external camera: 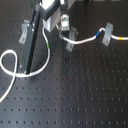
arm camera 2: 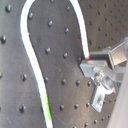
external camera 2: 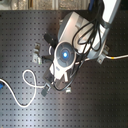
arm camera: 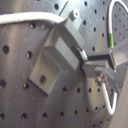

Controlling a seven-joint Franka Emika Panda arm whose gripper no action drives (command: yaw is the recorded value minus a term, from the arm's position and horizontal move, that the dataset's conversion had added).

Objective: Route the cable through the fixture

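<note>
**Cable at the middle clip, tool pinching it**

Near the middle clip (external camera: 69,39), the tool (external camera: 63,26) holds the cable (external camera: 85,38); in the second wrist view one finger (arm camera 2: 102,59) presses on the white cord where the cord ends at it, so the tool is pinched together on the cable. In the first wrist view the cable (arm camera: 30,18) comes down to the tool at the grey clip (arm camera: 59,52).

Farther out, in the first exterior view, the cable runs on through the right clip (external camera: 106,36), and on the other side it drops past the dark upright bar (external camera: 30,42) into a loose loop on the black worktop (external camera: 75,95). The left clip (external camera: 24,32) stands free of it.

I judge that the middle clip is the step in hand. The next move calls for a small lowering to seat the cord in the slot. Open room is wide toward the near side; the bar stands close on the first exterior view's left.
</note>
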